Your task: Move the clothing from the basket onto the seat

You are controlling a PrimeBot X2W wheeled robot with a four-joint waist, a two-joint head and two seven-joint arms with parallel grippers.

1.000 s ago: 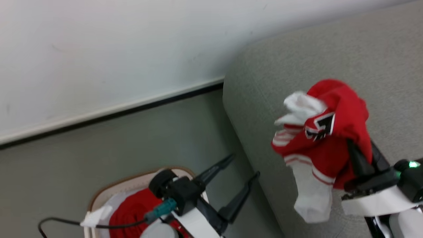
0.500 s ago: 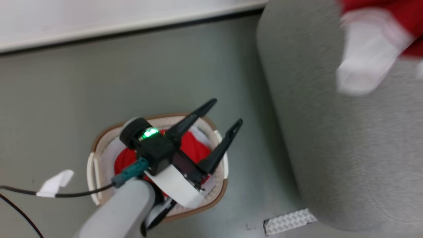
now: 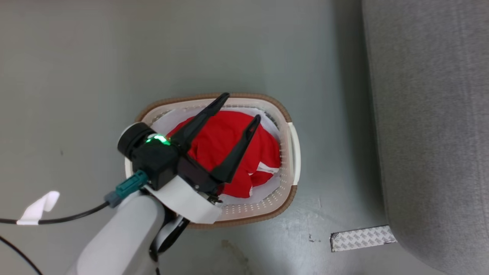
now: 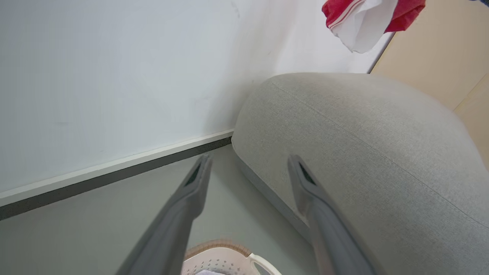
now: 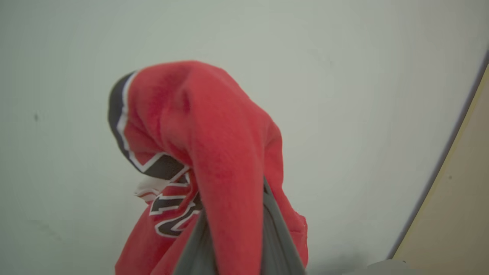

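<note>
Over basket [image 3: 292, 152]: left pincer [image 3: 241, 107] splayed above red clothing [image 3: 217, 143]; right pincer [image 5: 233, 217] clenches numbered garment [image 5: 214, 126], best released squarely over seat [image 3: 428, 114].

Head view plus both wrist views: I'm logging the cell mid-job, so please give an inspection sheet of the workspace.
Surface: grey floor, scuffed near the basket.
Job's things: basket holds a red garment; numbered red garment hangs aloft; seat beside the basket.
Clutter: tape strip on the floor.
Grippers: left claw open above the basket; right claw shut on the numbered red garment.
Cables: black cable with white tag.
Surroundings: white wall, beige panel.
</note>
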